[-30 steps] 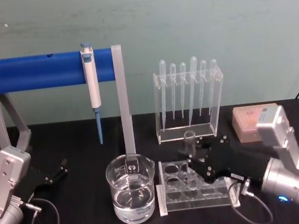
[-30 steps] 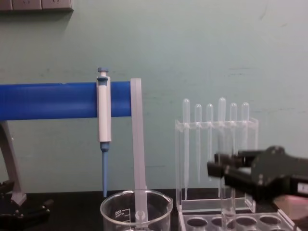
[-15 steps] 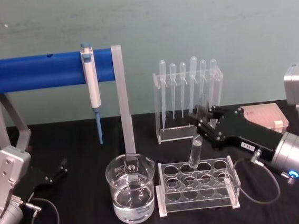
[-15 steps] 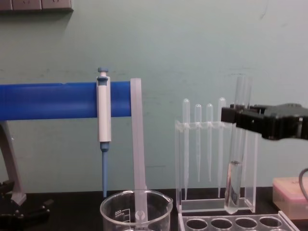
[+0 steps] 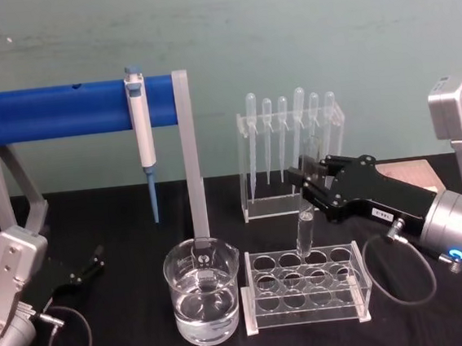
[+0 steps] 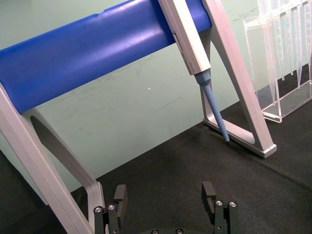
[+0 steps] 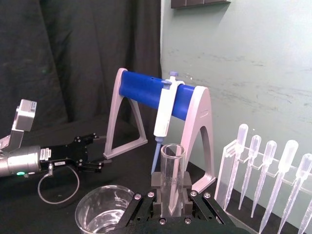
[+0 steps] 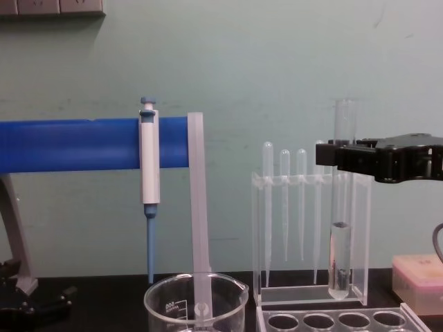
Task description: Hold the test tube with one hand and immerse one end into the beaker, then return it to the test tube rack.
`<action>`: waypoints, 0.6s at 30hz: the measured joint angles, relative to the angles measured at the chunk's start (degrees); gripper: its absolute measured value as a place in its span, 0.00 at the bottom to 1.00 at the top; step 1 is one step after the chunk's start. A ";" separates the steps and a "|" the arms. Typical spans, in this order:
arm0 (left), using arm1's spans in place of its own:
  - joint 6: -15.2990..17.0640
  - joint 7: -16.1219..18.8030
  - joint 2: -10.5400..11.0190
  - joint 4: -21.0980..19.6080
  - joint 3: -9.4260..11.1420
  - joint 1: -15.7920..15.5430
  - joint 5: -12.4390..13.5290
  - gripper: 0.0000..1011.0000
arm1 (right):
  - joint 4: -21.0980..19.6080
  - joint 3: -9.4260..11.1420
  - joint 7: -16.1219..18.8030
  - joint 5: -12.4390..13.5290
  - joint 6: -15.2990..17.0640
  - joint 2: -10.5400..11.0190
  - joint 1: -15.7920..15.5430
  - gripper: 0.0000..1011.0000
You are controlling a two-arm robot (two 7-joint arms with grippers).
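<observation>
Shifted slightly since a moment ago, the right gripper (image 5: 312,183) hovers over the test tube rack (image 5: 306,315). The beaker (image 5: 204,302) stands just left of the rack, the left gripper (image 5: 96,262) farther left, fingers spread. Clenched in the right gripper, the test tube (image 5: 306,231) hangs upright just above the rack.

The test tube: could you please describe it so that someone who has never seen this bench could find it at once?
Start at the clear acrylic rack with round holes, right of the water-filled beaker. Just above its back row, the right gripper holds the test tube roughly upright. Unlike the thin bulb-topped pipettes behind, it is a wider open-rimmed glass cylinder with a rounded bottom.
</observation>
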 joint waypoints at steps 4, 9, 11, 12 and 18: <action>0.00 0.00 0.00 0.00 0.00 0.00 0.00 0.99 | -0.10 -0.42 -0.34 -0.02 0.12 0.40 0.27 0.22; 0.00 0.00 0.00 0.00 0.00 0.00 0.00 0.99 | -0.08 -0.56 -0.36 0.06 0.12 0.47 0.29 0.22; 0.00 0.00 0.00 0.00 0.00 0.00 0.00 0.99 | -0.07 -0.55 -0.35 0.06 0.12 0.47 0.29 0.22; 0.00 0.00 0.00 0.00 0.00 0.00 0.00 0.99 | -0.07 -0.54 -0.36 0.06 0.12 0.46 0.29 0.22; 0.00 0.00 0.00 0.00 0.00 0.00 0.00 0.99 | -0.04 -0.51 -0.36 0.04 0.12 0.43 0.28 0.22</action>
